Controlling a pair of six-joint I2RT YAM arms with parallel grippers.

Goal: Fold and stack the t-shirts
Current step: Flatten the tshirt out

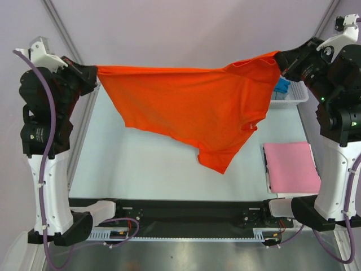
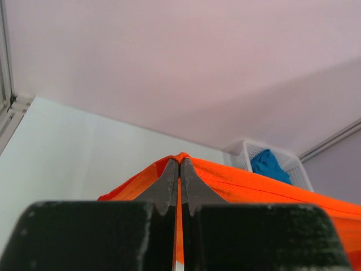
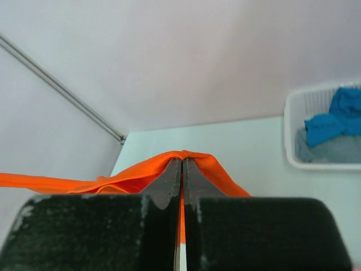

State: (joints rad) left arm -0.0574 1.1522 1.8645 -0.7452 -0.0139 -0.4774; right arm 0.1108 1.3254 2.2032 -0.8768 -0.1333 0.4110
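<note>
The orange-red t-shirt (image 1: 192, 107) hangs stretched in the air between both grippers, its lower corner drooping toward the table's middle. My left gripper (image 1: 95, 72) is shut on its left end; the cloth (image 2: 237, 183) drapes over the fingertips (image 2: 169, 180). My right gripper (image 1: 280, 61) is shut on its right end near the collar; the cloth (image 3: 141, 172) folds over the closed jaws. A folded pink t-shirt (image 1: 290, 166) lies flat at the table's right front. A blue t-shirt (image 1: 282, 86) sits crumpled in the white basket, also showing in the left wrist view (image 2: 269, 165) and the right wrist view (image 3: 338, 116).
The white mesh basket (image 1: 296, 97) stands at the table's far right, partly behind my right arm. The pale table (image 1: 141, 164) has walls on both sides and at the back. A metal frame post (image 1: 62, 28) runs at the back left.
</note>
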